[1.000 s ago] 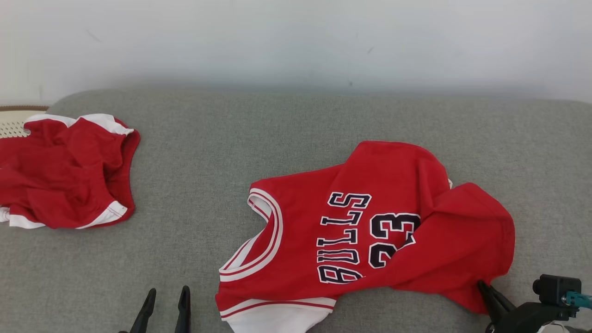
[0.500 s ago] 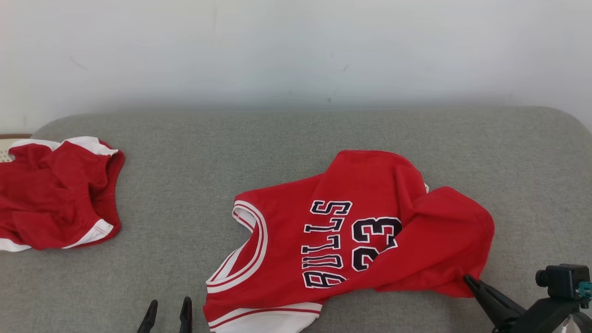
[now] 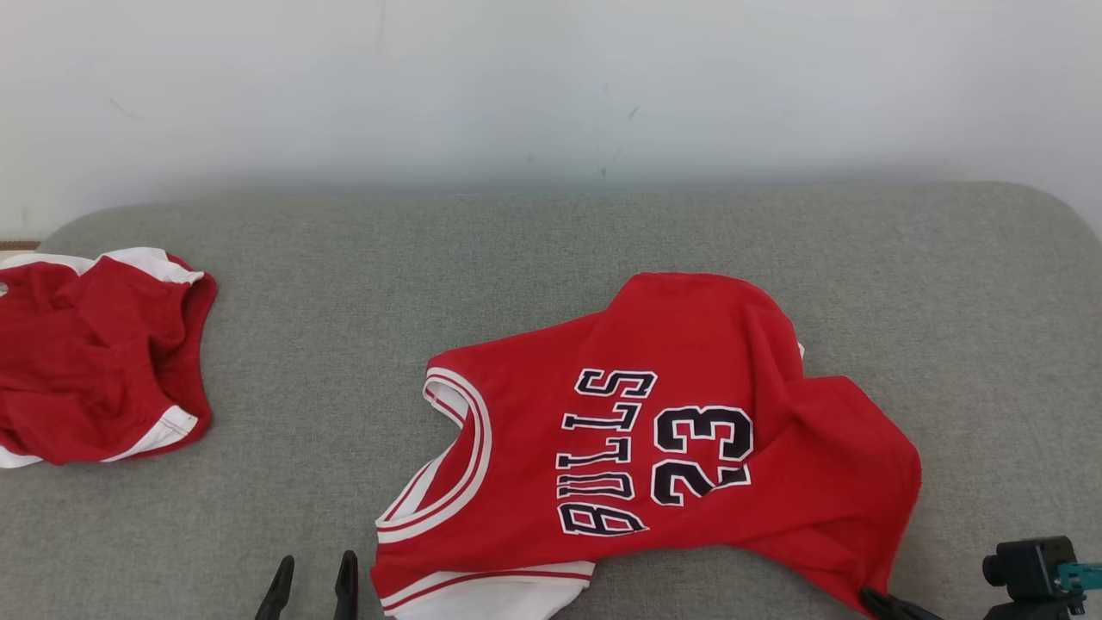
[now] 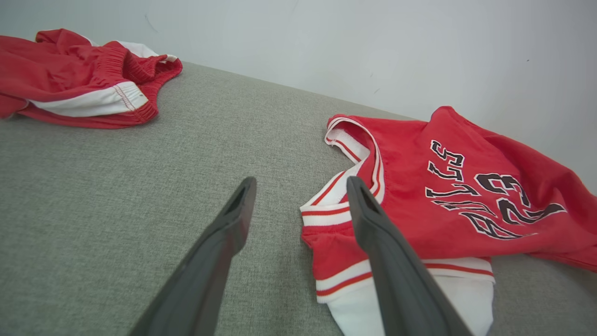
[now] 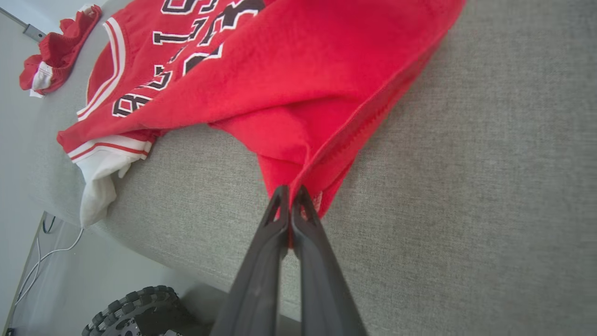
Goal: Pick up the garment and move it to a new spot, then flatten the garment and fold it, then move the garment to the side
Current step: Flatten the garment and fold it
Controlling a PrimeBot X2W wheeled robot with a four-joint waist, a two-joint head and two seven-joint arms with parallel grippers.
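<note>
Now: right hand (image 5: 290, 193) pinching jersey (image 3: 671, 430) corner

Right hand clamped fully closed on the red jersey's hem corner. The jersey lies rumpled, lettering up, on the grey fabric bench (image 3: 344, 284). Left hand (image 3: 312, 573) spread wide, empty, just beside its shoulder strap. Well apart, left: red shorts (image 3: 95, 353).

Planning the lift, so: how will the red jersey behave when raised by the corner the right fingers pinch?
Probably floppy: the jersey lies in soft folds, so it should hang limp from the right gripper. Likely light, being thin cloth. It may drag on the textured grey cushion.
</note>
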